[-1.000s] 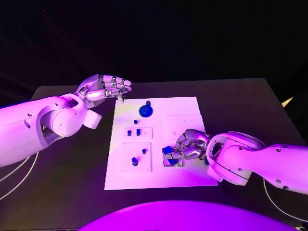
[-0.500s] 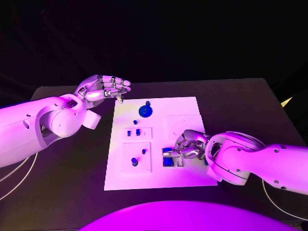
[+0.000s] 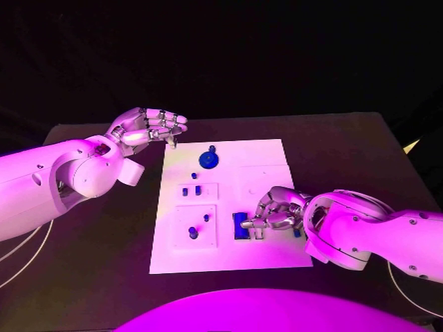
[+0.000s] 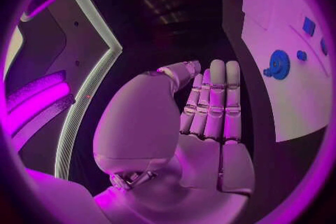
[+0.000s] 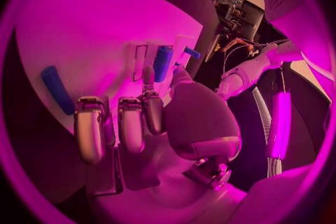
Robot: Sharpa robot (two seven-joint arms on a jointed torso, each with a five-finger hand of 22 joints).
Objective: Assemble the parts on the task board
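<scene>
Where the black table (image 3: 102,256) carries the work: the white task board (image 3: 226,252) lies at its middle, long side running away from the robot.
Left hand (image 3: 147,126): fingers curled in, hanging above the table just beside the board's far left corner, seemingly holding nothing.
Right hand (image 3: 273,211): over the board's near right part, fingers bent down beside a blue part (image 3: 241,225) lying flat; whether they grip it I cannot tell.
Other parts: a round blue disc (image 3: 210,160) at the far end, small blue pieces (image 3: 191,191) in the left recesses.
</scene>
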